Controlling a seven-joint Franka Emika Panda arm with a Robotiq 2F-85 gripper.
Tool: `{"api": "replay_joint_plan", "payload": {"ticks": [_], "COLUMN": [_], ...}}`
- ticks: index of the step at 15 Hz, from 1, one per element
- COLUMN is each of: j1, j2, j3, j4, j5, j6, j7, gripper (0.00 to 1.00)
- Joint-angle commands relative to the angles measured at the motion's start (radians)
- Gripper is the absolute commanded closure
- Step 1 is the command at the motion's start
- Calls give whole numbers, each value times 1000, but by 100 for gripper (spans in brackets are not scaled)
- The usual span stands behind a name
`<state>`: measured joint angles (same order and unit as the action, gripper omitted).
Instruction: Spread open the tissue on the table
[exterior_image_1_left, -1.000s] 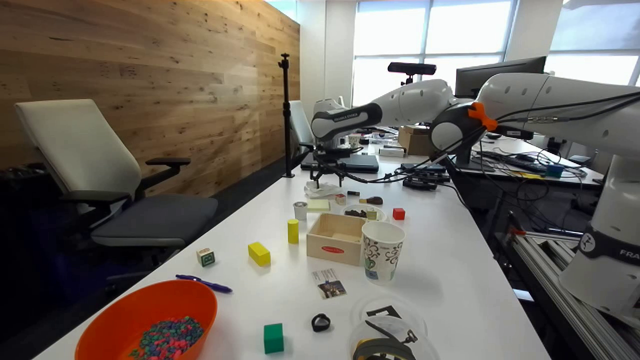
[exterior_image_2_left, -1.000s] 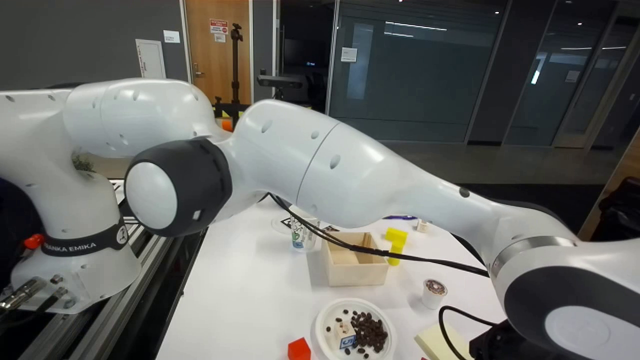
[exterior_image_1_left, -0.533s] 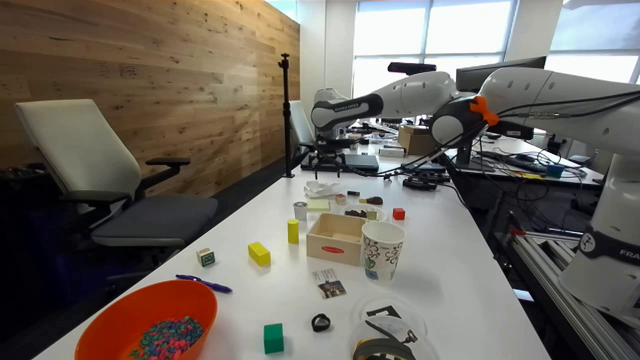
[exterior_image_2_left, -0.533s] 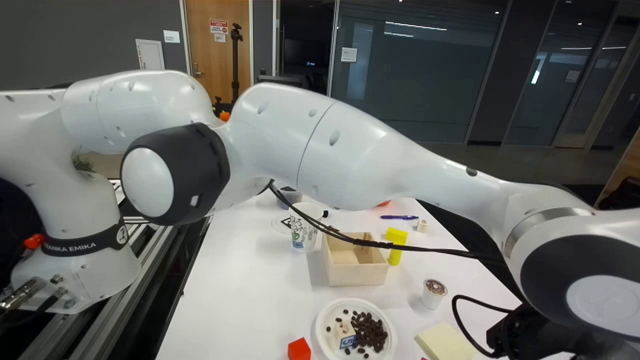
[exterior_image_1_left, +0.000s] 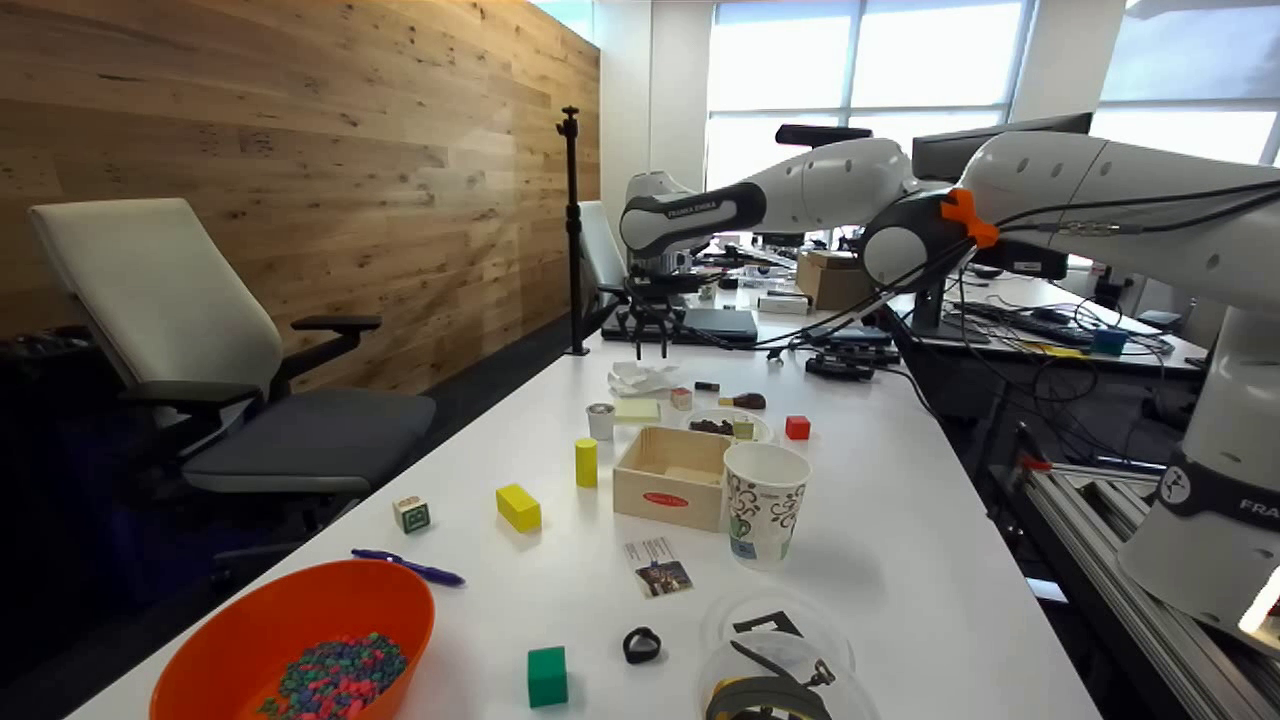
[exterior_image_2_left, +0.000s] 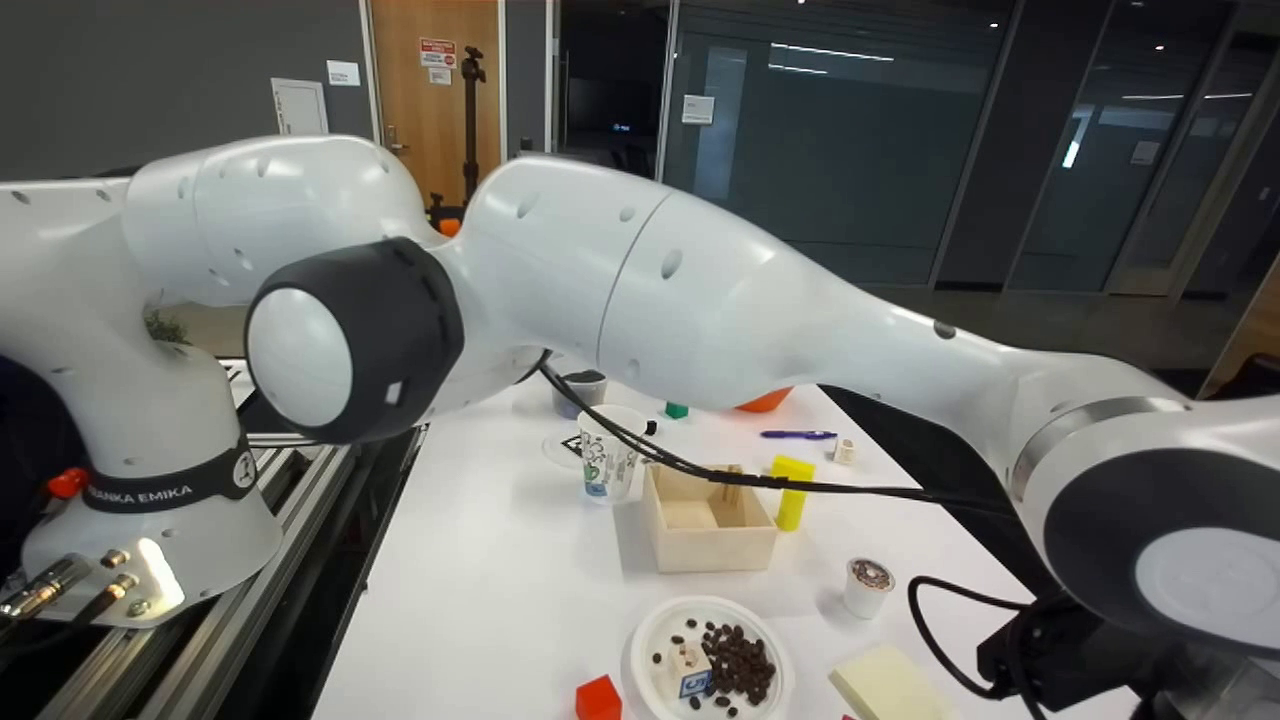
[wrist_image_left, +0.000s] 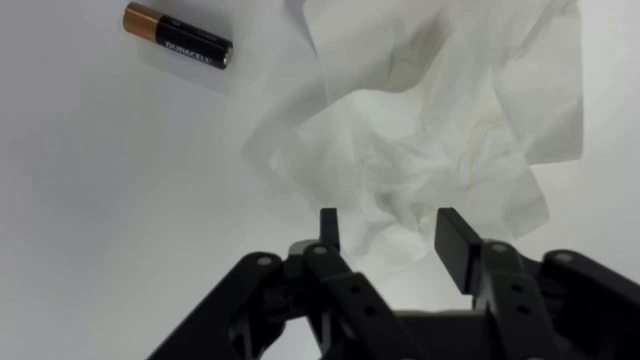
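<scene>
Below the black, partly parted jaws, which hold nothing, the crumpled white paper tissue (wrist_image_left: 445, 145) lies on the long white-topped counter (exterior_image_1_left: 900, 560), its near edge showing between the jaws and its bulk beyond in the wrist view.

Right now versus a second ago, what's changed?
The arm and gripper have risen, higher above the tissue. The fingers have drawn closer together, though the wrist view shows a gap between them. No grasp or release shows. Whether the tissue's folds shifted, I can't tell. The box, paper cup and red block stayed put.
</scene>
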<state>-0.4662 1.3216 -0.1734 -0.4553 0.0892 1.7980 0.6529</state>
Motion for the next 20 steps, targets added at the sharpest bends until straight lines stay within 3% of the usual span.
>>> {"api": "replay_joint_plan", "payload": {"ticks": [1, 5, 14, 20], "j1": [1, 2, 16, 22], "j2": [5, 4, 4, 20], "j3": [16, 18, 11, 16], "j4": [15, 8, 12, 16], "j5": [-9, -14, -34, -35], "j6": [22, 20, 24, 70], "j7": [-17, -57, -252, -275], "gripper": [77, 100, 100, 100]}}
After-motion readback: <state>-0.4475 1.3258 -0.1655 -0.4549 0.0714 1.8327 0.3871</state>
